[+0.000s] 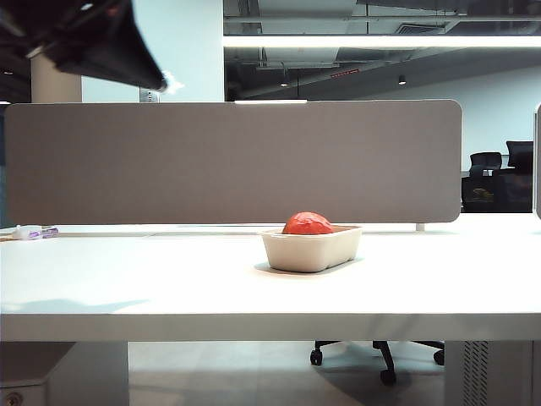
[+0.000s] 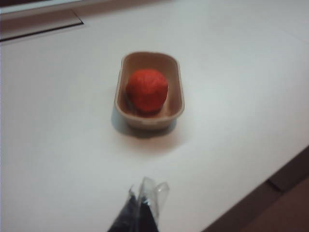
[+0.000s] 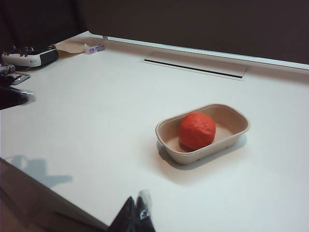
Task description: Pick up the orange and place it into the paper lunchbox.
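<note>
Fingers of my left gripper [image 2: 143,203] were pressed together, holding nothing, raised well above the white surface [image 1: 127,279] at the left, apart from everything on it. Near the middle of the surface sat the paper lunchbox [image 1: 311,249], a shallow beige tray, upright. The orange [image 1: 308,224] lay inside it, nearer one end, its top showing above the rim. Off to the right, fingers of my right gripper [image 3: 135,212] were closed too and empty, hanging above the near edge of the surface, well apart from the lunchbox. A grey partition [image 1: 232,161] stood behind.
</note>
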